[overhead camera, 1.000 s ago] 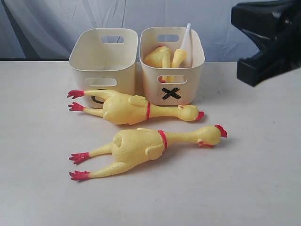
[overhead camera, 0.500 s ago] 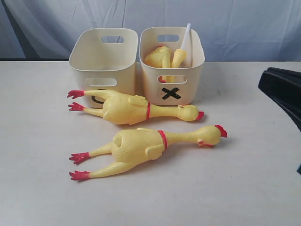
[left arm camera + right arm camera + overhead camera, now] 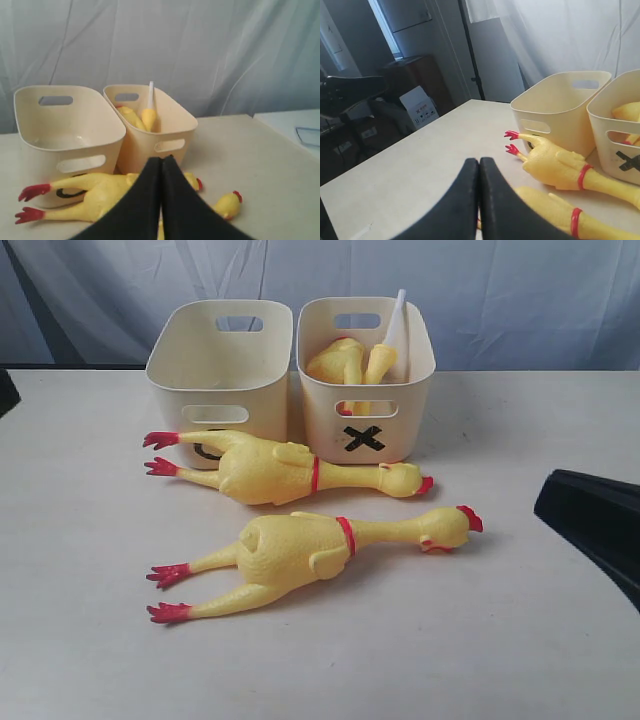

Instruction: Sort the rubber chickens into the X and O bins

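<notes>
On table [image 3: 90, 640], two long yellow chickens [image 3: 290, 555]

A white curtain [image 3: 520, 290] hangs behind the pale table [image 3: 480, 660].

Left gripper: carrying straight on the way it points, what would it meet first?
Can't be told; depth is unclear, so it might meet the X bin, clip the long chicken lying before it, or pass over both.
</notes>
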Robot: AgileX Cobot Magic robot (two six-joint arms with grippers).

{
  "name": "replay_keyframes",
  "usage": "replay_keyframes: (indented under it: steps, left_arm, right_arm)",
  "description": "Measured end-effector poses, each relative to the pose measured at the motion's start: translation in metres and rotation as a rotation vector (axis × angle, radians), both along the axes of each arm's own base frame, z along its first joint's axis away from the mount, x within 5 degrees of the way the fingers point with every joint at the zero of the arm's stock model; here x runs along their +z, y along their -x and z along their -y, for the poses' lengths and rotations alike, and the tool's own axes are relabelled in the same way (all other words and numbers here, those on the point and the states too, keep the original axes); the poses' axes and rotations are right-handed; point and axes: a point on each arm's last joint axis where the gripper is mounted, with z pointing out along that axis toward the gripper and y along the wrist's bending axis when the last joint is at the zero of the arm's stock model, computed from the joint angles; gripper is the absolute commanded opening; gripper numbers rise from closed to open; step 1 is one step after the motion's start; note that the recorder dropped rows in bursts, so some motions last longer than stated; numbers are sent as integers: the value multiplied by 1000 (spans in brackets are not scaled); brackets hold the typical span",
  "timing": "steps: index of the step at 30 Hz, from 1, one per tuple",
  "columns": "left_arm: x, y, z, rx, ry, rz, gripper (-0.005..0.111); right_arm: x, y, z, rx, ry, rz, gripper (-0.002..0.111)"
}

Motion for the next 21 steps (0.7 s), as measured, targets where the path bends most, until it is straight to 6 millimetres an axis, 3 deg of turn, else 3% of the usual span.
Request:
replay_keyframes:
  steps: [10, 21]
  left_arm:
    - [-18, -32, 9, -138, -9, -226, 0]
    - [-20, -38, 4, -69, -15, -225, 0]
  right_arm:
    - [-2, 2, -1, 25, 35, 6, 0]
    - [-2, 1, -1, 18, 36, 6, 0]
